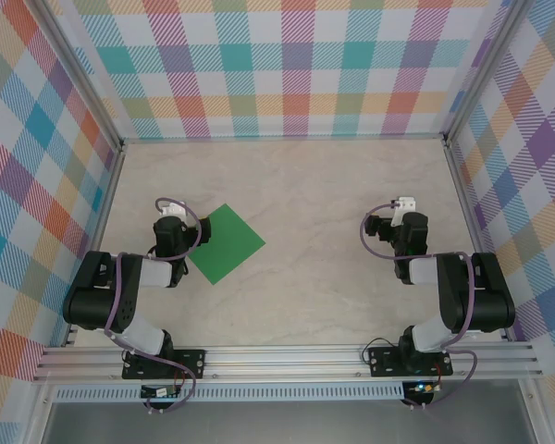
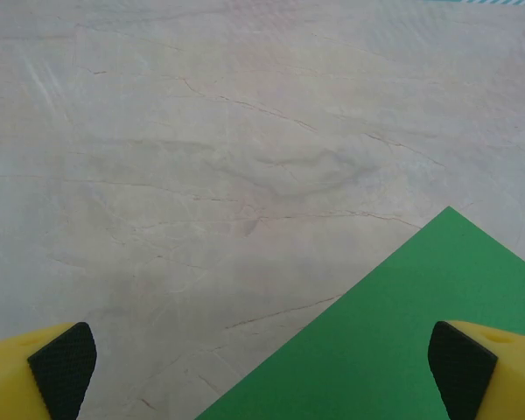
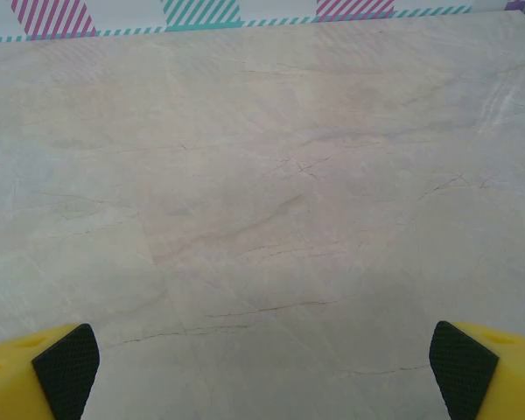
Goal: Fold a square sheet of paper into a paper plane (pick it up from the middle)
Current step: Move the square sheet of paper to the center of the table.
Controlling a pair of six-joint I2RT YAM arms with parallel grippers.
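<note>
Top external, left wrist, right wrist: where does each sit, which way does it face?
Top external: above, behind the bases, looking down on the table, left arm, right arm.
Left wrist: on that arm, facing forward-down; open left gripper, square sheet of paper at lower right.
Right wrist: same angle; open right gripper, table ahead, plaid wall beyond.
Shared: top and left wrist both show the sheet.

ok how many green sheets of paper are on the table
1. The square sheet of paper lies flat on the table, left of centre; another stacked exactly beneath it would be hidden.
</note>
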